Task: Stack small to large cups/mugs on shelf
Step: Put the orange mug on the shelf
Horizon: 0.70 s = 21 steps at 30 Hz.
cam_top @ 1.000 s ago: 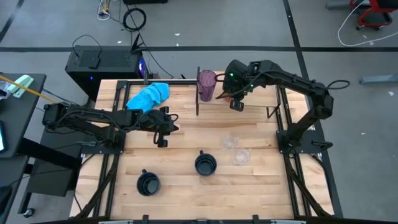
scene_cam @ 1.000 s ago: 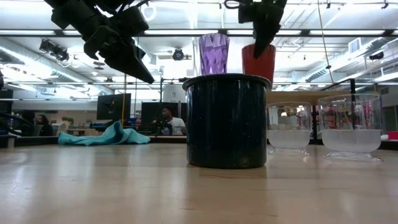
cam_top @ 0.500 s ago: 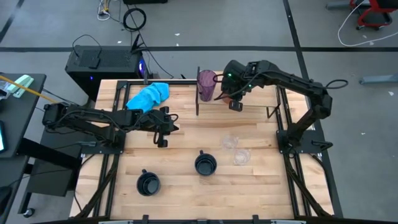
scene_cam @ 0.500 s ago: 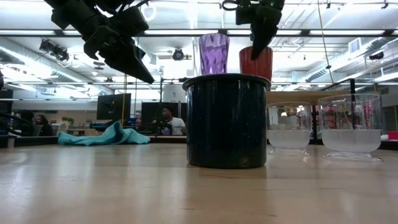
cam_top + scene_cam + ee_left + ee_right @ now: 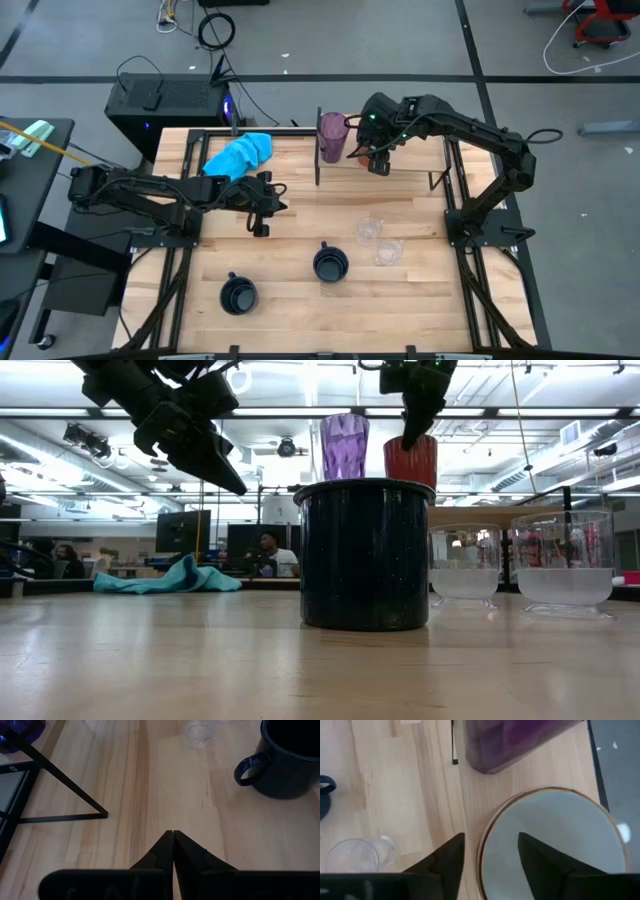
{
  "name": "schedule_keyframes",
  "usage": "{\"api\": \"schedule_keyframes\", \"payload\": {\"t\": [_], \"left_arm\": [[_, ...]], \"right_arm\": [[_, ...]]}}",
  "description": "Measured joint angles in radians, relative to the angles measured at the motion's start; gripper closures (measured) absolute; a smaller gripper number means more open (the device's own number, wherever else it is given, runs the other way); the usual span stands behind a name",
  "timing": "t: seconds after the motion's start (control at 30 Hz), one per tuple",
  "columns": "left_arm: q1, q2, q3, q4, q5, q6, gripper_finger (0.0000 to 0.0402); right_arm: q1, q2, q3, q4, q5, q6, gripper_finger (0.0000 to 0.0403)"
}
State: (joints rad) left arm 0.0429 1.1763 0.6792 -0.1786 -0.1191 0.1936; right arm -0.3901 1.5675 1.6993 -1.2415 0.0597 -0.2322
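The orange mug with a white inside (image 5: 357, 154) stands upright next to the purple tumbler (image 5: 332, 137) on the light-wood shelf (image 5: 405, 172) at the table's far side. It also shows in the low view (image 5: 410, 460). My right gripper (image 5: 491, 836) hangs over the mug, pointing down and open, with one finger inside it and one outside. My left gripper (image 5: 262, 210) is shut and empty above the table's left middle. Two black mugs (image 5: 330, 264) (image 5: 238, 294) and two clear cups (image 5: 370, 229) (image 5: 388, 251) stand on the tabletop. My right gripper stands astride the mug's near wall (image 5: 481, 851) from above, one finger inside the mug and one outside. A gap shows between each finger and the rim. I cannot tell whether it touches the mug. The near black mug hides the orange mug's base in the low view.
A blue cloth (image 5: 240, 153) lies at the far left of the table. The shelf's thin dark upright (image 5: 318, 150) stands just left of the tumbler. The nearer black mug (image 5: 365, 555) blocks much of the low view.
My right gripper has gone a little toward the table's left, toward the tumbler, and the orange mug has gone with it and sunk slightly. It has stayed upright.
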Motion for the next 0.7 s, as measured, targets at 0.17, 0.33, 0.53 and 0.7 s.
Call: {"api": "schedule_keyframes", "payload": {"t": [0.17,0.33,0.53,0.7], "left_arm": [[0.000,0.000,0.000,-0.002,0.000,0.000,0.0378],[0.000,0.000,0.000,-0.011,0.000,0.000,0.0386],[0.000,0.000,0.000,-0.014,0.000,0.001,0.0390],[0.000,0.000,0.000,-0.014,0.000,0.002,0.0380]], "right_arm": [[0.000,-0.002,0.065,-0.049,0.000,0.036,0.0161],[0.006,-0.003,0.117,-0.153,0.057,0.094,0.0130],[0.006,-0.023,0.122,-0.255,0.093,0.154,0.0112],[0.012,-0.047,0.122,-0.299,0.131,0.160,0.0111]]}}
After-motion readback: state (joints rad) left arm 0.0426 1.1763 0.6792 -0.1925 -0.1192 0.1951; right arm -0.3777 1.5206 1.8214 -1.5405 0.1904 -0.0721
